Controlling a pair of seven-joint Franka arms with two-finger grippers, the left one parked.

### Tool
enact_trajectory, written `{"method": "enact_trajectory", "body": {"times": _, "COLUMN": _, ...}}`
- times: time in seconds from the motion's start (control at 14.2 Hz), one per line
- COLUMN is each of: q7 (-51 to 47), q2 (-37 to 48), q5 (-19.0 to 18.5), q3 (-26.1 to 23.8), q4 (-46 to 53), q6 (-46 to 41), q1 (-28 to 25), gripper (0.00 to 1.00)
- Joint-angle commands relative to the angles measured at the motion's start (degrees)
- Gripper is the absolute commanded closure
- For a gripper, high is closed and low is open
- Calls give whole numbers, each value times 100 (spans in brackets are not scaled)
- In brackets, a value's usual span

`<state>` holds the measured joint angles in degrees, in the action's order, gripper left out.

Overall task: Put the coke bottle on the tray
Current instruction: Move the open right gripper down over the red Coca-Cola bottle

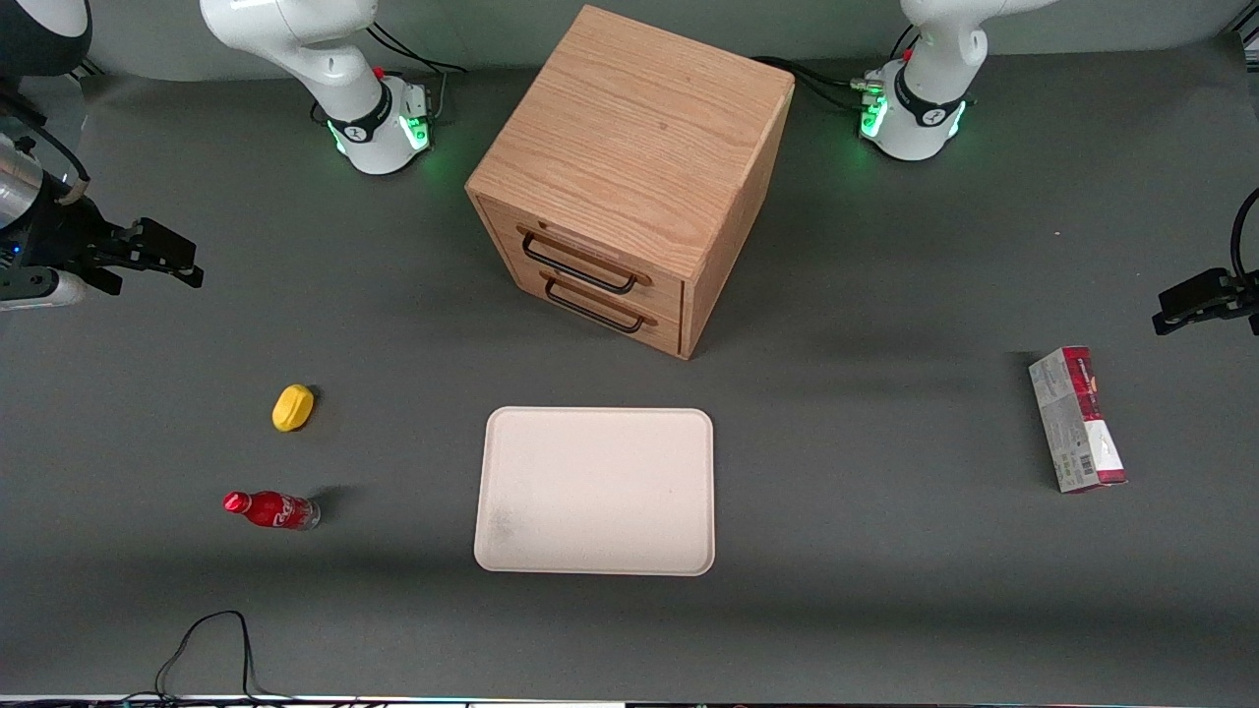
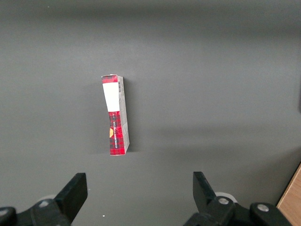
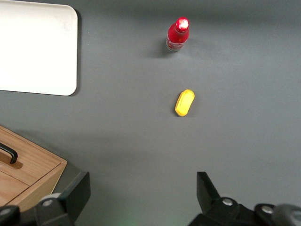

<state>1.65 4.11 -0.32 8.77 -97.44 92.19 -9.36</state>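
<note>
The coke bottle [image 1: 271, 510] stands on the worktop at lower left, well apart from the wide-open, empty claw [image 1: 162, 258] at upper left.

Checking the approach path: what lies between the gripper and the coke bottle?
The open gripper hangs above the table's working-arm end. Between it and the coke bottle lies a yellow lump, apart from the bottle; the right wrist view shows it.

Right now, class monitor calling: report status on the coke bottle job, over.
Gripper open, high at working arm's end, holding nothing. Coke bottle on table, apart from tray. Yellow lump nearby, not blocking.
</note>
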Motion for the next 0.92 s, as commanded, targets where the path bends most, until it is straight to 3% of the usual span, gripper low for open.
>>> {"method": "enact_trajectory", "body": {"times": 0.0, "q7": -147, "q2": 116, "q5": -73, "q3": 20, "q4": -100, "q6": 1, "q1": 5, "gripper": 0}}
{"method": "enact_trajectory", "body": {"times": 0.28, "q7": -138, "q2": 125, "q5": -56, "q3": 11, "q4": -397, "q6": -8, "q1": -4, "gripper": 0}}
{"method": "enact_trajectory", "body": {"times": 0.49, "q7": -34, "q2": 3, "q5": -65, "q3": 29, "q4": -102, "q6": 62, "q1": 22, "gripper": 0}}
{"method": "enact_trajectory", "body": {"times": 0.85, "q7": 246, "q2": -1550, "q5": -3, "q3": 20, "q4": 1382, "q6": 71, "q1": 364, "gripper": 1}}
